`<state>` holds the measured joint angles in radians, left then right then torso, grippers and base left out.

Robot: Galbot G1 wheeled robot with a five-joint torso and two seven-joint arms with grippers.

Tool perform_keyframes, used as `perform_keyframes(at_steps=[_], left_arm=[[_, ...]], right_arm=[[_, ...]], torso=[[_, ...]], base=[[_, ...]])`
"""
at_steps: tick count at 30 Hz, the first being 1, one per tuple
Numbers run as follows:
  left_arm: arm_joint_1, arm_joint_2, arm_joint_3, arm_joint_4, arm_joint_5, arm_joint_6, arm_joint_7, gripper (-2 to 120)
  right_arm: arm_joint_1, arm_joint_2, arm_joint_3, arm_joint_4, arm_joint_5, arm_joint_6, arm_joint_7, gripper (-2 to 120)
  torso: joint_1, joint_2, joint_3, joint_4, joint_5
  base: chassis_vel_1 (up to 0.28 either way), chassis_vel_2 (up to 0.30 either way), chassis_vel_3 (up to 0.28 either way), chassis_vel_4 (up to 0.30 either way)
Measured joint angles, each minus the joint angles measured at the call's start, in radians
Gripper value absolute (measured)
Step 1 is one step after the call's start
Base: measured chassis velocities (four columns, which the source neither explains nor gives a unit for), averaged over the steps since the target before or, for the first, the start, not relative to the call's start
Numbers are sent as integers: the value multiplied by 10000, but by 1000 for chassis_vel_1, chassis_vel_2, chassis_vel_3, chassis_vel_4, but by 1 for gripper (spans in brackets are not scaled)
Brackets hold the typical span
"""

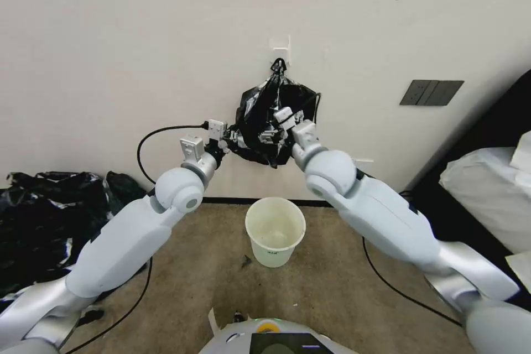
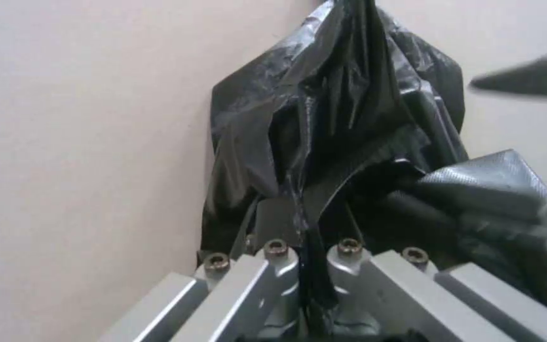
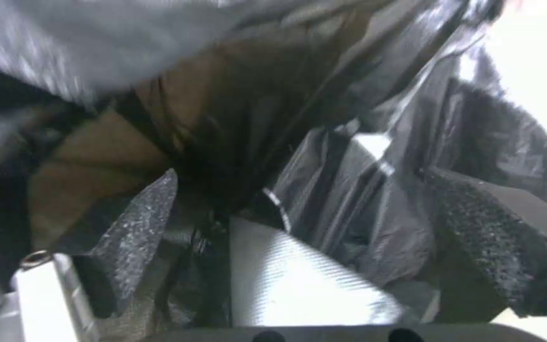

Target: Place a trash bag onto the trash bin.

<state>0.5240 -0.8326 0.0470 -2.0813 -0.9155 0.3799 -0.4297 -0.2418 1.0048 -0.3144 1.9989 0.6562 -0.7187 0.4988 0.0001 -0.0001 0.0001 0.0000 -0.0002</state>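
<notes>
Jaws: left gripper (image 1: 229, 135) clenched on the trash bag (image 1: 260, 116) at frame centre; right gripper (image 1: 275, 121) spread; trash bin (image 1: 275, 230) below.

At twelve o'clock in the head view, both tool tips are buried in the crumpled glossy black plastic trash bag (image 1: 264, 121) hanging on the wall, so we cannot see there how either grips. In the left wrist view a blurred dark shape (image 2: 530, 78) at two o'clock cannot be identified. In the right wrist view the upper half smears into grey and brown. The heap of black plastic (image 1: 38, 221) at nine o'clock runs off the edge.
</notes>
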Motion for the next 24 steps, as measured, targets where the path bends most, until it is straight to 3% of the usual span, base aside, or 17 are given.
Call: perform_keyframes(at_steps=[4,6,11,15,24], left_arm=[[-27,-31,-29,0,0,-2,8,0],[-46,-33,-56,-2,0,-5,17,0],[-36,-32,-105,-14,-4,-27,53,0],[0,-35,-173,-34,-9,-40,73,0],[-51,-75,-192,19,-15,-50,97,0]], right_arm=[[10,41,-345,-260,166,-2,349,86],[-28,64,-443,-439,181,8,506,74],[-42,88,-488,-626,92,28,655,61],[-215,-8,-485,-677,-351,57,671,41],[-479,-95,-211,-708,-635,90,629,22]], torso=[[0,0,0,-1,2],[-1,0,0,-2,2],[-1,0,0,-1,1],[0,0,0,-1,2],[0,0,-1,0,2]], base=[[0,0,0,0],[0,0,0,0],[0,0,0,0],[0,0,0,0],[0,0,0,0]])
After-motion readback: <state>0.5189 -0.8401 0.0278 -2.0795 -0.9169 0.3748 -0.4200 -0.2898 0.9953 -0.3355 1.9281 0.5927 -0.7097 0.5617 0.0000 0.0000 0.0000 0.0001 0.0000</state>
